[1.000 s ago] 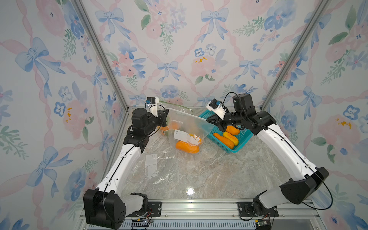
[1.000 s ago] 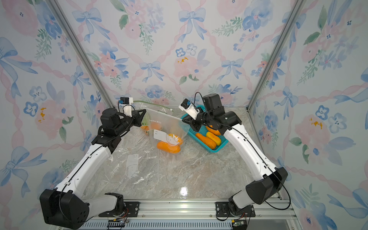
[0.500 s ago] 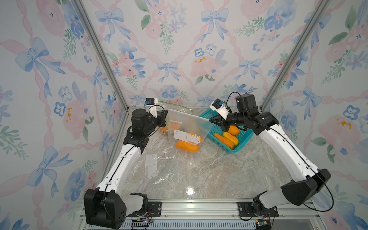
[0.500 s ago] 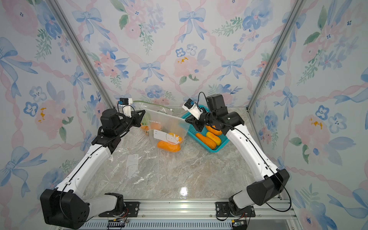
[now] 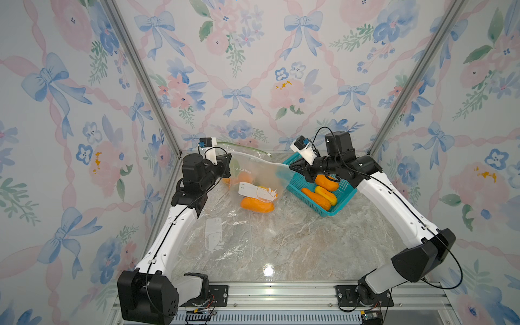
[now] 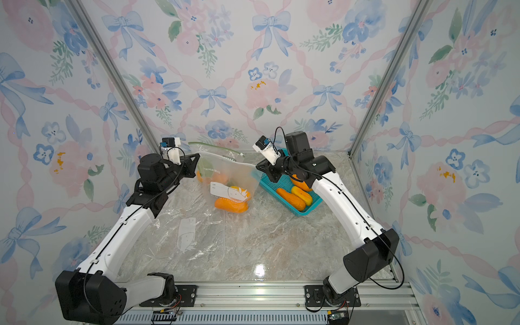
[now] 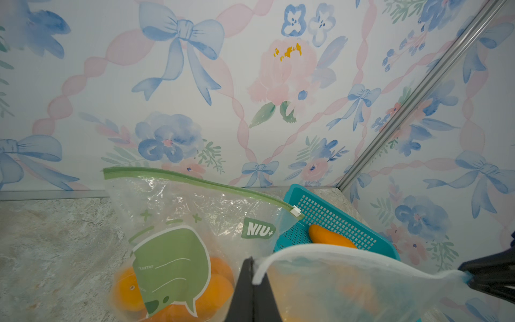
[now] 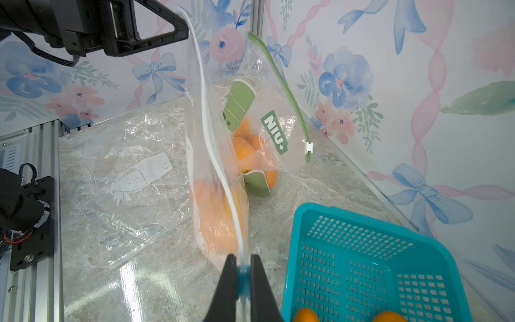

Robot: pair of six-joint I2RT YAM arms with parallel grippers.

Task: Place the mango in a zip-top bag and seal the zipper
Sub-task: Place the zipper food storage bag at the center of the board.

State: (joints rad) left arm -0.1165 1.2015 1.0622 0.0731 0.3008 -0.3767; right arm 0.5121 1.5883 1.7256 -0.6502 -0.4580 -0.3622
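Observation:
A clear zip-top bag (image 5: 259,174) (image 6: 228,174) hangs stretched between my two grippers, its white zipper strip (image 8: 211,133) running from one to the other. An orange mango (image 5: 256,204) (image 6: 231,204) (image 8: 214,217) lies in the bottom of the bag, which hangs above the table. My left gripper (image 5: 229,163) (image 7: 252,262) is shut on the bag's left top corner. My right gripper (image 5: 289,166) (image 8: 243,262) is shut on the blue slider (image 8: 243,274) at the right end of the zipper, beside the basket.
A teal basket (image 5: 334,212) (image 8: 362,220) with several mangoes stands at the back right. Behind the held bag leans a green-zippered bag (image 5: 239,152) (image 7: 178,251) of orange fruit. An empty clear bag (image 5: 213,236) (image 8: 131,178) lies flat at the front left.
The right arm has shifted slightly sideways and back at the bag's right end. Both grips hold and the bag stays stretched.

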